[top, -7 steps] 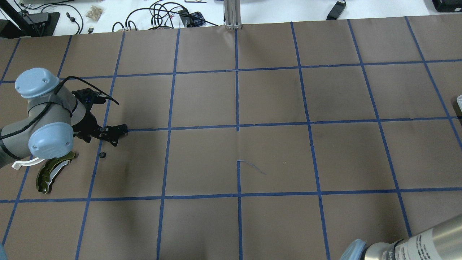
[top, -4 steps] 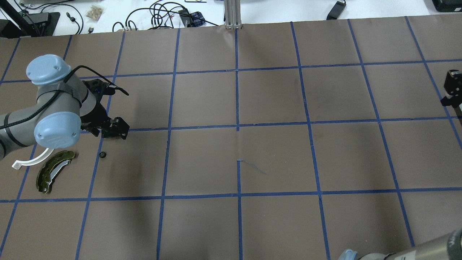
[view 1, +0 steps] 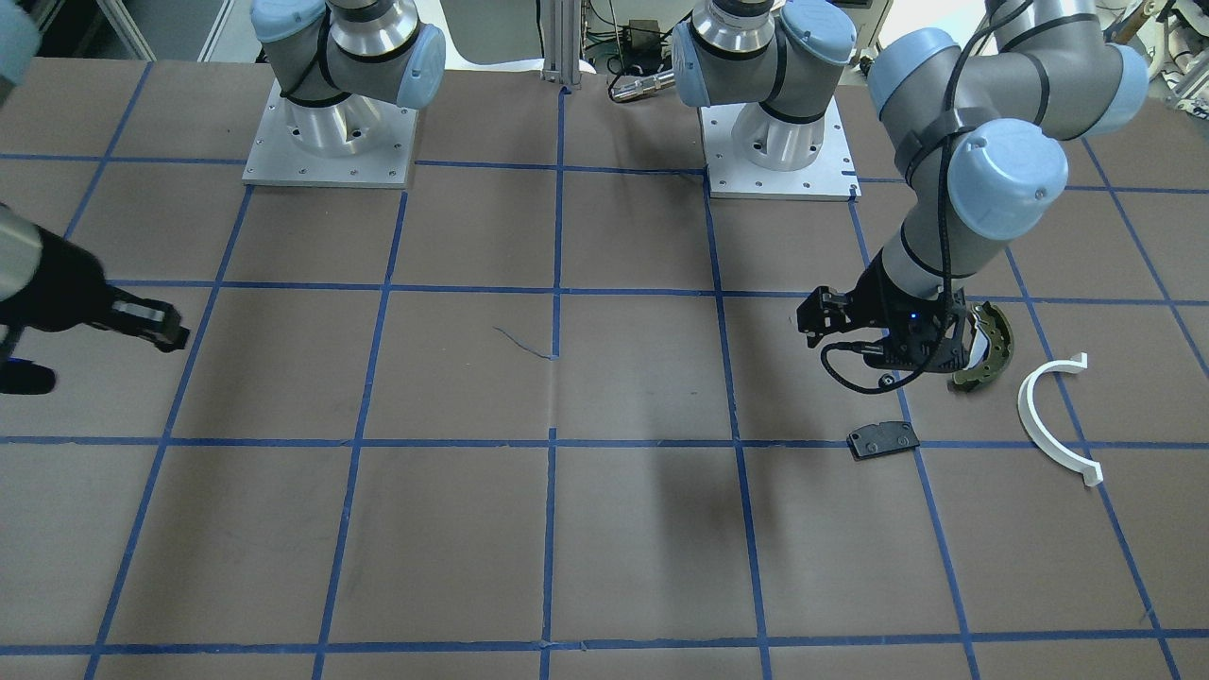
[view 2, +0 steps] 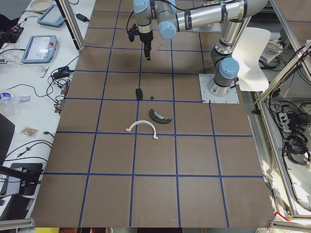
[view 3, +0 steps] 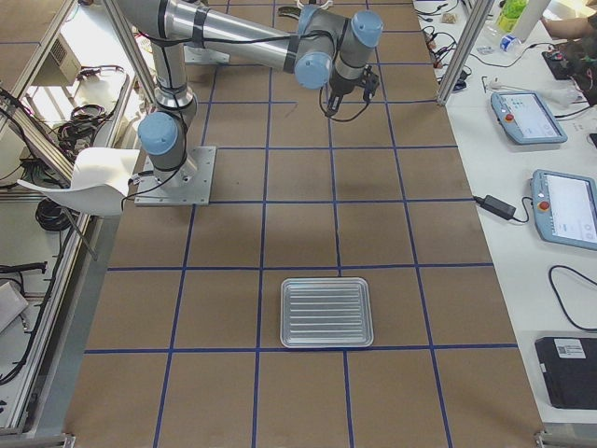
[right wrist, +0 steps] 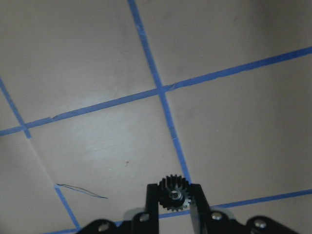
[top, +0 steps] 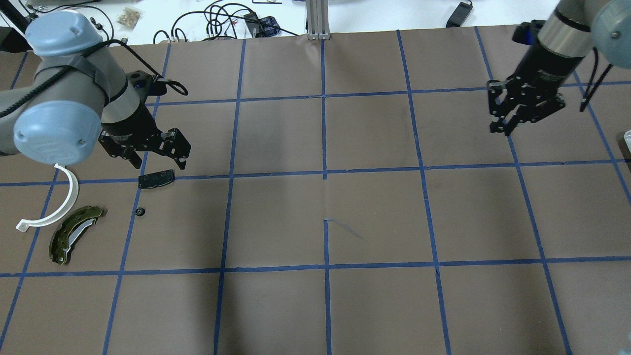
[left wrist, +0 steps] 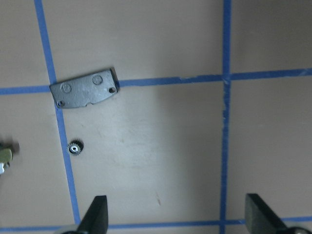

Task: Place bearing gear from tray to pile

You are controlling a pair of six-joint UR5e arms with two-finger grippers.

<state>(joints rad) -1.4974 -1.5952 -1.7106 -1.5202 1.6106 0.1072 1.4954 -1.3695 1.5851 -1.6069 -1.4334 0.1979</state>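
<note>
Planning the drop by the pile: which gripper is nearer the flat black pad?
Left. The left gripper hangs open close by the black pad; the right gripper, holding a gear, is far across the table.

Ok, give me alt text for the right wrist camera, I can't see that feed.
The right gripper holds a small black bearing gear between its fingers at the bottom of the view, above the table. The brown surface below is crossed by blue tape lines, with a thin dark scratch at lower left.
</note>
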